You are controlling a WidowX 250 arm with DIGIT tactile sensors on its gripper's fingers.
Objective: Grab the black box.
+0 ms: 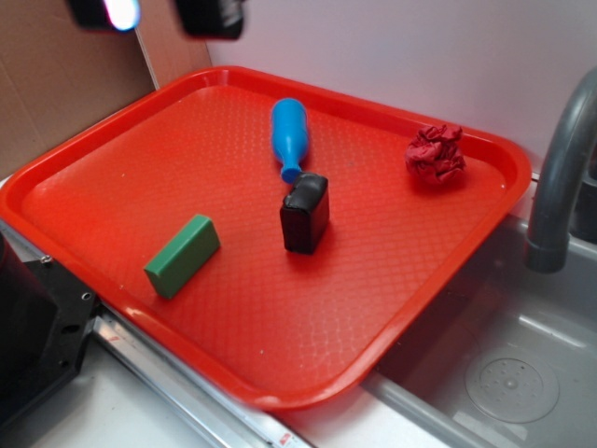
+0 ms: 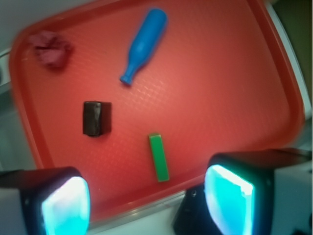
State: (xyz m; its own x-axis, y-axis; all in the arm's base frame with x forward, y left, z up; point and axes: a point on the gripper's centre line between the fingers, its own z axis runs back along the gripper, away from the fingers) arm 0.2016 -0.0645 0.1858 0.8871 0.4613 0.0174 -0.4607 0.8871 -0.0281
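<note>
The black box (image 1: 305, 214) stands in the middle of the red tray (image 1: 112, 177), just in front of the blue bottle's neck. In the wrist view the black box (image 2: 96, 118) lies left of centre. My gripper (image 1: 159, 13) hangs high above the tray's near left side, well away from the box. It is open and empty. In the wrist view my gripper (image 2: 146, 203) shows two wide-apart fingers with glowing cyan pads (image 2: 229, 198), over the tray's near edge.
A green block (image 1: 183, 255) lies front left of the box. A blue bottle (image 1: 290, 136) lies behind it. A crumpled red paper ball (image 1: 436, 154) sits at the tray's back right. A grey faucet (image 1: 560, 177) and sink (image 1: 513, 373) are on the right.
</note>
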